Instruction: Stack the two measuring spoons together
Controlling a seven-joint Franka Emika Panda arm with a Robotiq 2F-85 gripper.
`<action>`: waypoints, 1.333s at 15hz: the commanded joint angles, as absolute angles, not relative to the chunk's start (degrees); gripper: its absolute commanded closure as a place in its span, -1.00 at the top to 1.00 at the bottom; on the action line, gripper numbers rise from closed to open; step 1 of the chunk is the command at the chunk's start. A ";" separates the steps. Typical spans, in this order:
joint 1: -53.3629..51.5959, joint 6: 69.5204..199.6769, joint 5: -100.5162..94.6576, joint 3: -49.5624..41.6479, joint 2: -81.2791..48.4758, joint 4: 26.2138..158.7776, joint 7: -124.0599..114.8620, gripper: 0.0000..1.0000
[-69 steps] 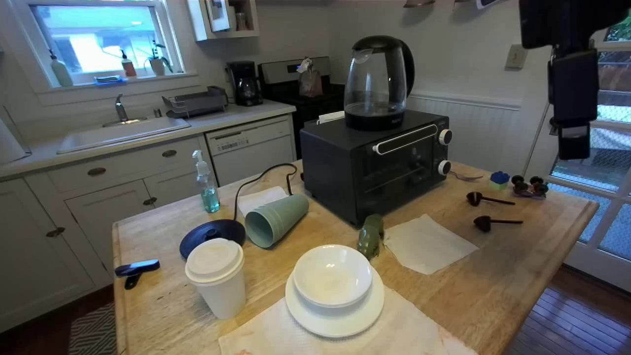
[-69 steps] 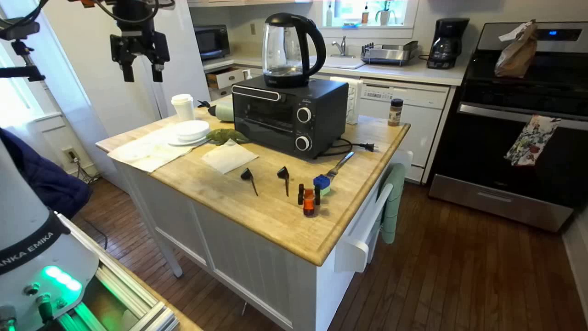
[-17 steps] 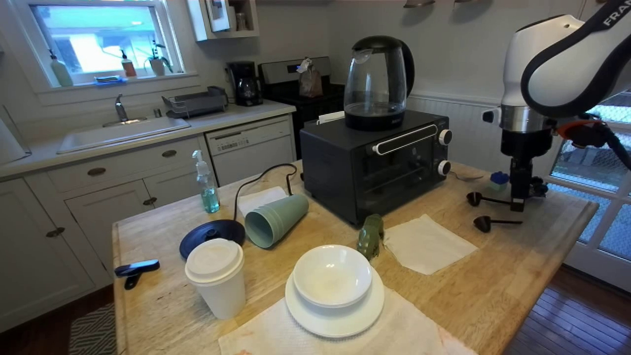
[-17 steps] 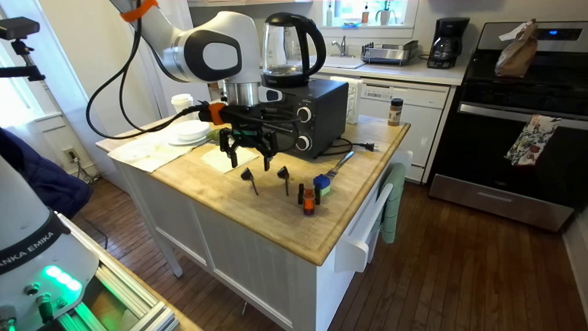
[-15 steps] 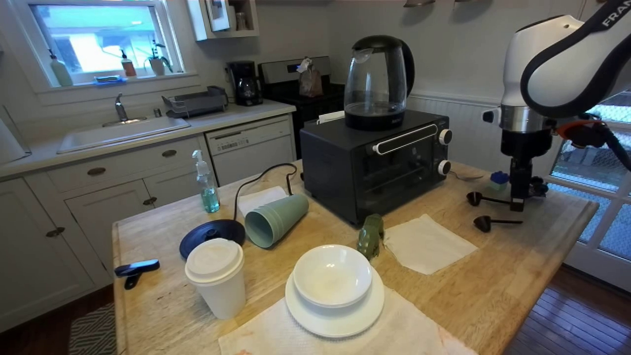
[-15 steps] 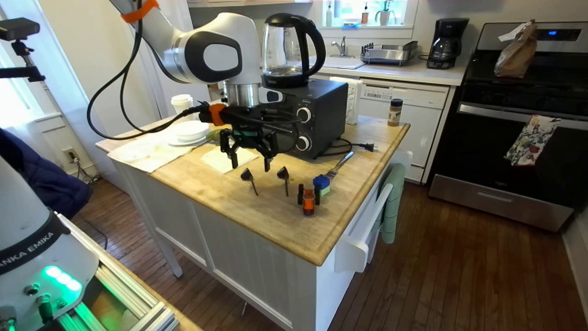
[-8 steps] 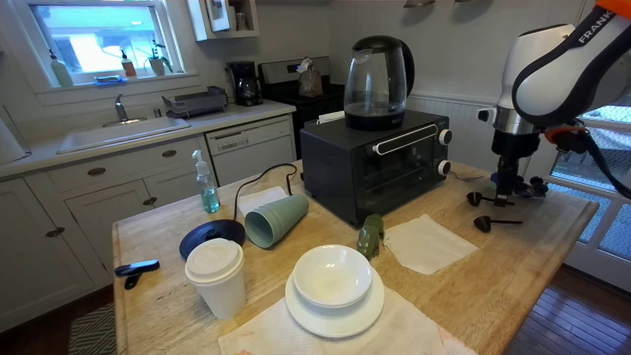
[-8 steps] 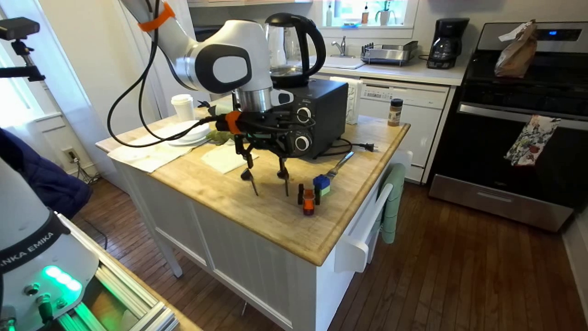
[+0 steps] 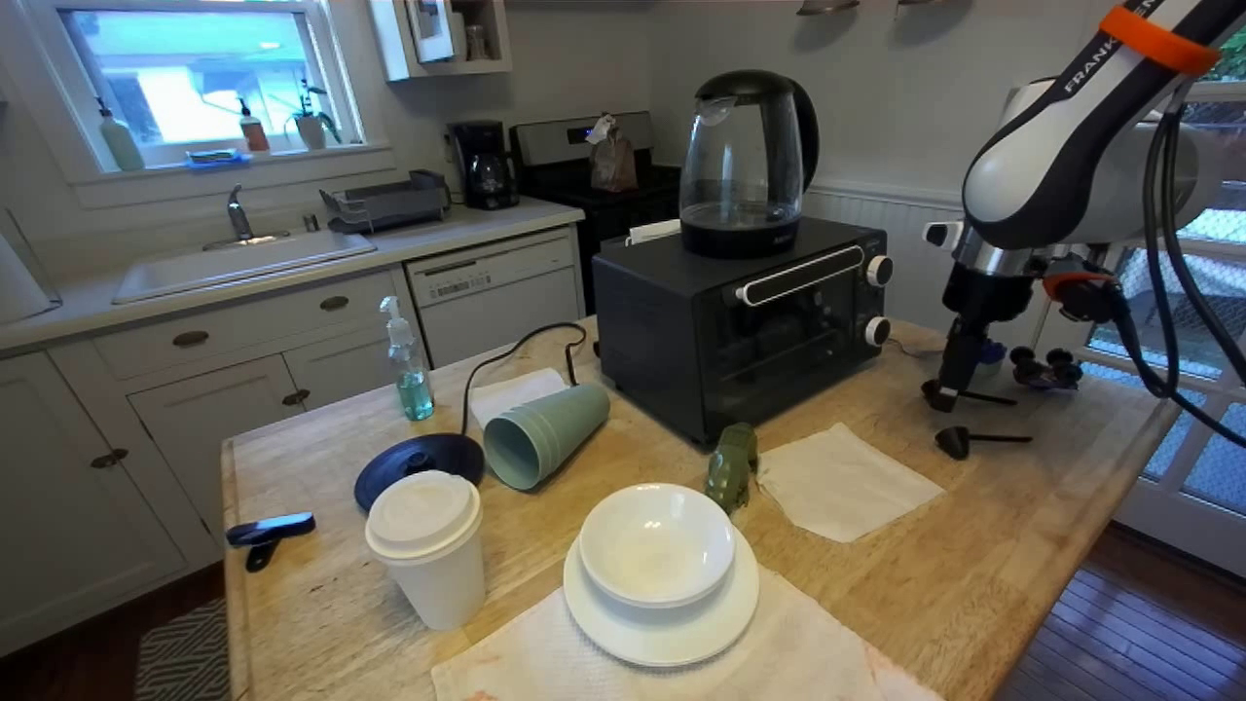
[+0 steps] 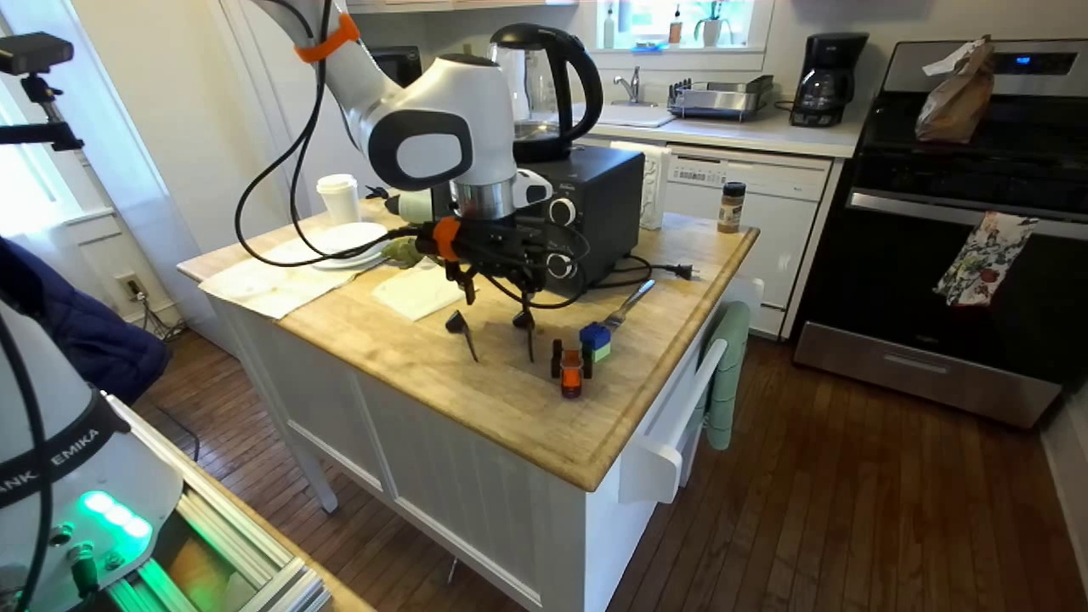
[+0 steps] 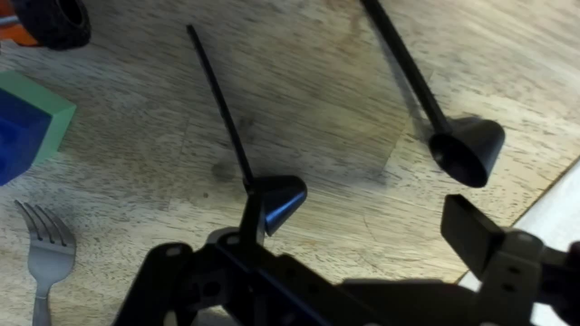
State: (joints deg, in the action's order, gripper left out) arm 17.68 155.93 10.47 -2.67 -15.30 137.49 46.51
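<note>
The two black measuring spoons lie apart on the wooden table. One spoon is at the left finger in the wrist view; that finger overlaps its bowl rim, and I cannot tell whether they touch. It also shows in the exterior views, its bowl partly covered by a finger. The other spoon lies on its side just beyond the right fingertip in the wrist view and shows in the exterior views. My gripper is wide open with nothing between its fingers, low over the table and tilted.
A blue and green block, a toy car and a fork lie beside the spoons. The toaster oven with a glass kettle on top stands close behind the gripper. A paper sheet lies nearby.
The arm has come down from high above the table to the spoons. In the last second the gripper has moved toward the spoons' bowls and tilted. The spoons have not moved.
</note>
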 commanded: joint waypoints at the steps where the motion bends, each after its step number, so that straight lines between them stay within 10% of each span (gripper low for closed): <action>1: 20.19 157.70 13.83 -0.48 -17.55 135.45 50.77 1.00; 9: 23.48 158.73 17.60 3.20 -19.67 134.18 56.25 1.00; 13: 24.27 158.28 18.56 3.86 -20.31 133.57 58.07 0.19; 16: 24.61 158.30 18.44 3.86 -20.65 133.31 58.48 0.06; 20: 24.97 158.08 18.44 3.73 -20.79 133.17 58.64 -0.63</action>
